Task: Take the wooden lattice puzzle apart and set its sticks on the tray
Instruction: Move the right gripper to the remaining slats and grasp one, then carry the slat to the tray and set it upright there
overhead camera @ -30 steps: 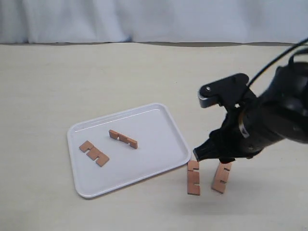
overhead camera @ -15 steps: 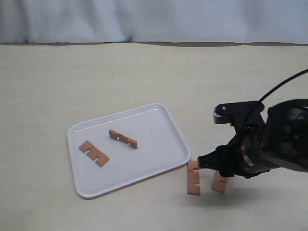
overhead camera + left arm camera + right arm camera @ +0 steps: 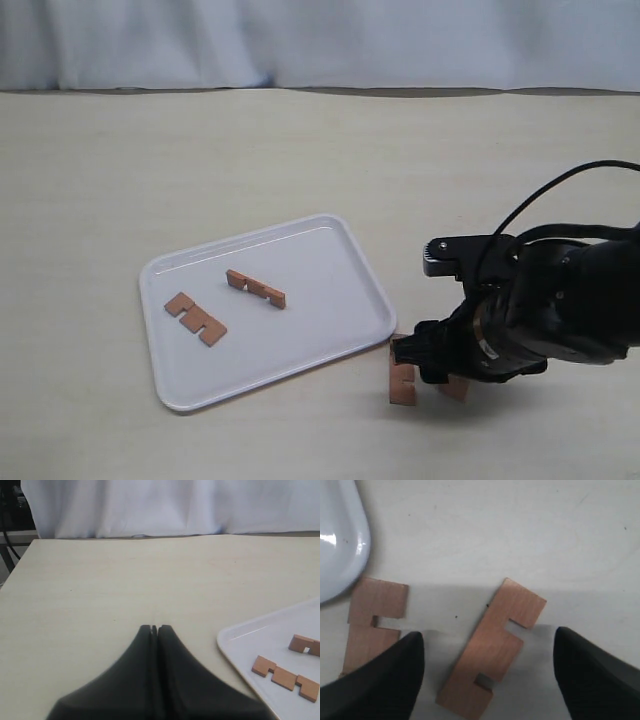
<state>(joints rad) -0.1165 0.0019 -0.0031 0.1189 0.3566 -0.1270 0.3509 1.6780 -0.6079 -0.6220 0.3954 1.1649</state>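
Observation:
No interlocked lattice shows, only four loose sticks. Two sticks lie on the white tray. Two more lie on the table just off the tray's right corner: one stick beside the rim, and another stick mostly hidden under my right arm. My right gripper hangs low over that second stick, open, a finger on each side of it without touching. My left gripper is shut and empty, over bare table beside the tray.
White cloth hangs along the table's far edge. The right arm's black cable loops above its wrist. In the left wrist view the tray's two sticks lie off to one side of the fingers.
My right arm has come down and slightly left, so the open gripper now sits low over the two sticks on the table. The sticks and tray have not moved.

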